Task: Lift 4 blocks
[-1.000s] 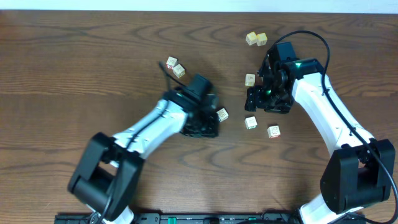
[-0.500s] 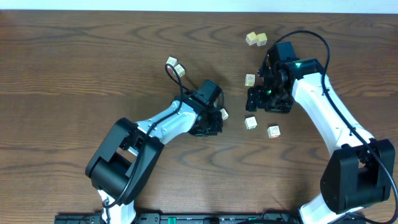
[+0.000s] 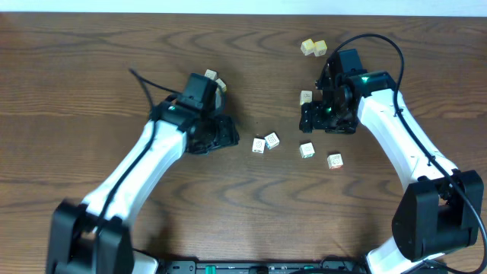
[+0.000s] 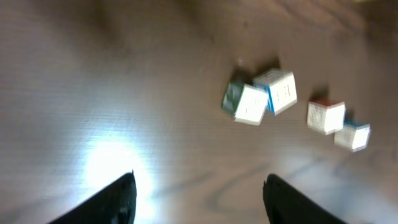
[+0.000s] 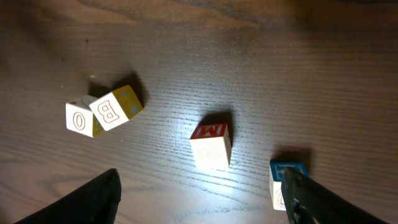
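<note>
Four pale blocks lie in a loose row between the arms: a touching pair [image 3: 259, 144] [image 3: 272, 140], a third [image 3: 307, 150] and a fourth [image 3: 334, 160]. In the left wrist view the pair [image 4: 245, 104] [image 4: 280, 91] lies ahead to the right, with the other two [image 4: 325, 116] [image 4: 352, 135] beyond. My left gripper [image 3: 221, 135] [image 4: 200, 186] is open and empty, left of the row. My right gripper [image 3: 326, 114] [image 5: 200, 186] is open and empty over the table. A red-topped cube [image 5: 211, 144] lies ahead of it and a blue-topped cube [image 5: 283, 180] sits by its right finger.
Two yellowish cubes [image 3: 313, 47] sit at the back right and show at the left of the right wrist view [image 5: 102, 112]. One more cube [image 3: 306, 97] lies by the right gripper. Two cubes [image 3: 215, 79] rest just behind the left arm.
My left gripper has opened and the left arm has swung back to the left. A block now lies on the table beside the one near the middle. The right arm has stayed put.
</note>
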Motion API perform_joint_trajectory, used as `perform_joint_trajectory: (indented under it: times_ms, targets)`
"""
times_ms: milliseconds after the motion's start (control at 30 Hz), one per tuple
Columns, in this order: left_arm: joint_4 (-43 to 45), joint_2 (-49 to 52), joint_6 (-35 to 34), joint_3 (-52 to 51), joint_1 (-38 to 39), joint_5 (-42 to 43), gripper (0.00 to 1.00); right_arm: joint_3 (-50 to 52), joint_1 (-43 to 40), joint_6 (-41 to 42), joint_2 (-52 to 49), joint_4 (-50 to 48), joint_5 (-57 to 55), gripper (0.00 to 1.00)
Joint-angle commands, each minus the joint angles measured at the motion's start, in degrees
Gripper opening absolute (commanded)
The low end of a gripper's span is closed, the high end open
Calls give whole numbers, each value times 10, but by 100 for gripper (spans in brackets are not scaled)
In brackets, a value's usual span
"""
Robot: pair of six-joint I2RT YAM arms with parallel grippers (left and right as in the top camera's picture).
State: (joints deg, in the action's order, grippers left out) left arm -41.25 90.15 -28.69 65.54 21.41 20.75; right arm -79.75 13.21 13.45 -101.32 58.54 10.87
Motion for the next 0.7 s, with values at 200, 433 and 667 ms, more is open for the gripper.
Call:
perform_joint_trajectory:
  times_ms: [200,433,667]
  targets:
    - [-111,-154,9,1,-45,-118,80,-45,1,-4,40,11,9,93]
    - [-207,-227,-1,0,-136,-156,80,-61,1,27,131,11,-49,99]
    - [-244,-230,-1,0,-181,-174,80,-61,1,35,176,20,-70,99]
